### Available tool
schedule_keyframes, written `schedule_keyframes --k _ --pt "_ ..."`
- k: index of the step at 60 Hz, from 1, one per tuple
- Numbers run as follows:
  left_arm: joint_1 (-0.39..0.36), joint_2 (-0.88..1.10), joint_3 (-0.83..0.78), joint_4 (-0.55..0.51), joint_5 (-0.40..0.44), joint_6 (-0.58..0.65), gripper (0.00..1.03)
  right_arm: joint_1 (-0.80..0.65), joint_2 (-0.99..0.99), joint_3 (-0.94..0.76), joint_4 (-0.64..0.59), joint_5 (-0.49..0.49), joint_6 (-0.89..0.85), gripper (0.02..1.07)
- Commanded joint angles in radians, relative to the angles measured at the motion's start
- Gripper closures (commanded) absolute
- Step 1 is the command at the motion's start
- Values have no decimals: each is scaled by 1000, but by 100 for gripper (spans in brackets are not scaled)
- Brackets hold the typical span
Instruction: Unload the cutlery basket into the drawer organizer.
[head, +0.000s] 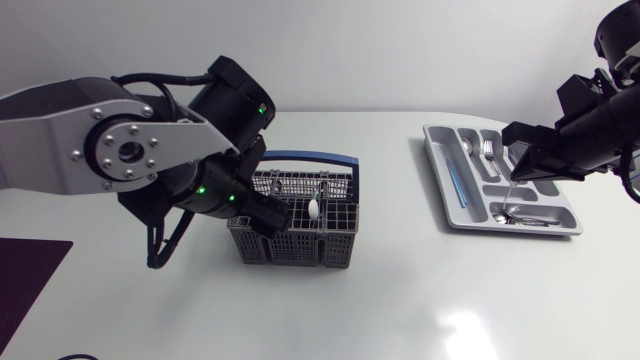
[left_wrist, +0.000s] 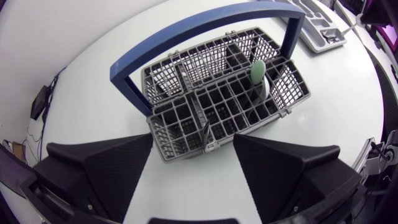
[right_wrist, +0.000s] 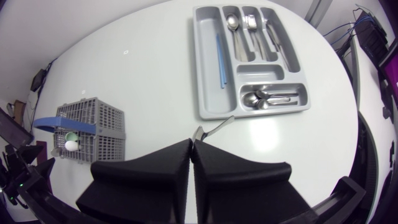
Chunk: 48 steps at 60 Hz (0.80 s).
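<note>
Right gripper (right_wrist: 192, 144) clenched on a silver utensil (right_wrist: 214, 126), left gripper (left_wrist: 193, 148) spread open at the basket (left_wrist: 211, 106), glossy white table (head: 420, 290)

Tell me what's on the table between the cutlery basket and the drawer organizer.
Nothing: the head view shows bare table from the cutlery basket to the drawer organizer. The right gripper, shut on a piece of cutlery, is over the organizer.

The basket (left_wrist: 211, 93) sits on the desk (left_wrist: 81, 56) just ahead of our left pincer (left_wrist: 193, 146). The organizer (right_wrist: 200, 74) lies ahead of our right pincer (right_wrist: 192, 144), a utensil (right_wrist: 214, 127) clamped in it.
</note>
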Motion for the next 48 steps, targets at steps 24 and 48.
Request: schedule_keyframes --k 24,48 --pt "-14 49 -19 56 -20 -30 18 -132 207 -72 273 285 -183 101" --pt "-11 52 -25 70 -18 -30 25 -198 434 -29 410 359 -186 101"
